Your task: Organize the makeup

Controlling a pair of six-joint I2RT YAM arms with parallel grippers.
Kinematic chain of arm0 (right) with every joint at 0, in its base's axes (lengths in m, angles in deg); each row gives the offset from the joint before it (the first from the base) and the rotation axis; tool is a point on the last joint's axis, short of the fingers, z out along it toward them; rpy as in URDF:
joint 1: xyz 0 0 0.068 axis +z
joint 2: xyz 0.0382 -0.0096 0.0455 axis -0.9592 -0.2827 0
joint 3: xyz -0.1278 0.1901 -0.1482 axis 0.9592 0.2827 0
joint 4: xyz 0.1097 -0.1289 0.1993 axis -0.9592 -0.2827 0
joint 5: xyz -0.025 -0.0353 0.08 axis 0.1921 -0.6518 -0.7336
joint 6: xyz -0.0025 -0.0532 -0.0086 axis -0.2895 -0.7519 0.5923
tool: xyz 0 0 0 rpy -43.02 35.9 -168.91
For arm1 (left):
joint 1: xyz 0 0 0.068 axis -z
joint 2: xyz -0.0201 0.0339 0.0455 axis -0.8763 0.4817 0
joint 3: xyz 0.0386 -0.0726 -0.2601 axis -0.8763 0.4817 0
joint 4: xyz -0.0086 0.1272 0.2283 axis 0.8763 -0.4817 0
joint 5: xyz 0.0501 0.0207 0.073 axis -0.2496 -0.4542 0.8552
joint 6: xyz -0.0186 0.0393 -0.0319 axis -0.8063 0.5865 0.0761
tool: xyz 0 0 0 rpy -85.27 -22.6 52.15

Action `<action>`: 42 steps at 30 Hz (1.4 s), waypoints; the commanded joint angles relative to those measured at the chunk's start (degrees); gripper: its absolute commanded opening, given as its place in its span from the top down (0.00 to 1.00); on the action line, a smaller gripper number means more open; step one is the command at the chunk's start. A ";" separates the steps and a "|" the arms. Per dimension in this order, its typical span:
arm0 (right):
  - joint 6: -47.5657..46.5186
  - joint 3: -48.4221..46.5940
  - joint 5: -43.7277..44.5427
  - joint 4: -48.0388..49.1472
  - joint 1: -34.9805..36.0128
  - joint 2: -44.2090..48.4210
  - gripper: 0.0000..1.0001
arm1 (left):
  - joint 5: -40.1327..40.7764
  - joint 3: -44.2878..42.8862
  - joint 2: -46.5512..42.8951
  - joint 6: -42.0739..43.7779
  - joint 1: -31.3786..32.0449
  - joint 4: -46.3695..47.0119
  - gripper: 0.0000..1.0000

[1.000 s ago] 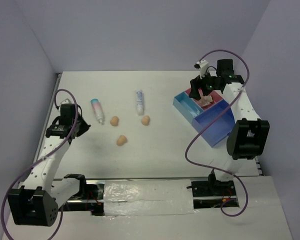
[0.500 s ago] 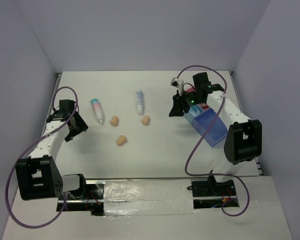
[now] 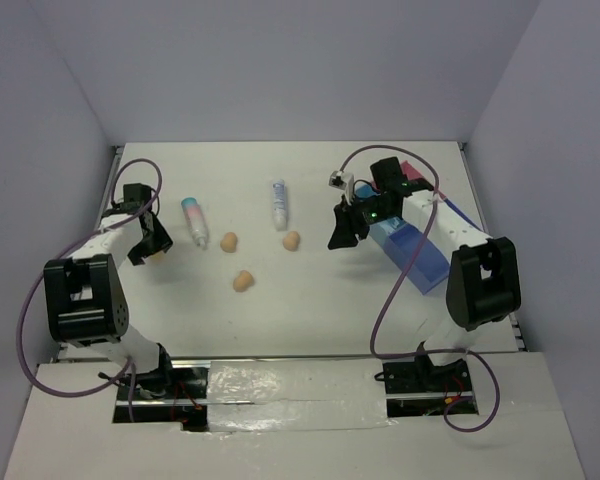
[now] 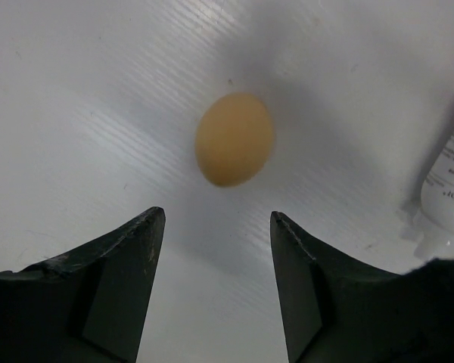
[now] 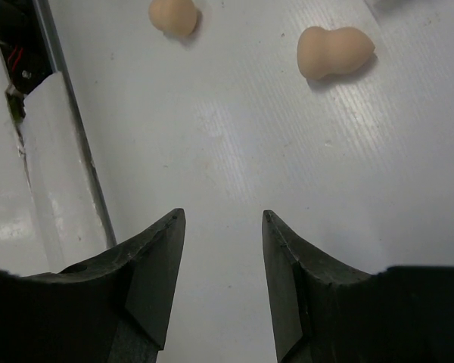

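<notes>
We saw the left pincer (image 4: 216, 253) with its jaws spread and nothing between them. Just ahead of its tips a peach sponge (image 4: 234, 138) lay on the white table (image 4: 76, 91), and off to its right showed the printed end of a tube (image 4: 450, 189). The right pincer (image 5: 221, 261) likewise stood parted and empty over bare table. Well ahead of it lay a rounder sponge (image 5: 173, 15) to the left and a waisted sponge (image 5: 334, 51) to the right. Behind it, under its arm, sat the blue tray (image 3: 425, 262). The white tube with blue print (image 3: 279, 204) lay between the two pincers.
</notes>
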 commanded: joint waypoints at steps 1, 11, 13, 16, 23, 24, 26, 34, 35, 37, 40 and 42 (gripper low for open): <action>0.83 0.92 -0.83 2.06 0.82 3.71 0.47 | 1.86 -2.97 3.71 2.13 -0.96 2.18 0.31; 0.92 1.10 0.22 1.62 0.90 4.24 0.47 | -0.25 -4.20 7.95 3.27 -1.75 4.37 0.66; 0.74 0.75 0.75 1.18 0.82 4.24 0.47 | -1.12 -3.94 7.51 3.36 -1.84 4.46 0.77; 0.39 -0.13 2.15 0.65 0.82 4.50 0.47 | -2.71 -3.41 5.85 3.18 -1.84 4.37 0.92; -2.07 -1.18 6.72 -0.05 0.55 8.19 0.48 | -15.16 2.90 -5.48 2.48 -1.58 6.82 1.00; -2.42 -1.36 7.25 -0.05 0.12 8.63 0.48 | -16.76 3.61 -8.72 2.39 -1.31 7.53 1.00; -2.60 -1.97 8.39 0.12 -0.50 9.51 0.48 | -21.50 5.89 -11.72 1.78 -0.70 10.42 1.00; 4.52 0.31 14.28 11.19 -5.95 16.45 0.47 | -44.20 8.37 -14.38 -7.18 14.75 27.83 1.00; 4.69 0.22 14.90 12.07 -6.12 16.80 0.46 | -44.20 6.02 -11.94 -8.14 19.73 28.89 1.00; 5.39 -0.56 16.31 12.43 -7.17 17.33 0.46 | -44.63 3.20 -8.86 -9.81 24.07 32.92 1.00; 6.36 -0.83 16.66 12.78 -9.02 17.60 0.46 | -45.77 -5.39 -1.48 -11.75 30.58 37.58 1.00; 6.80 -0.57 16.22 13.13 -10.16 18.29 0.45 | -46.57 -10.07 5.11 -12.20 34.17 38.74 1.00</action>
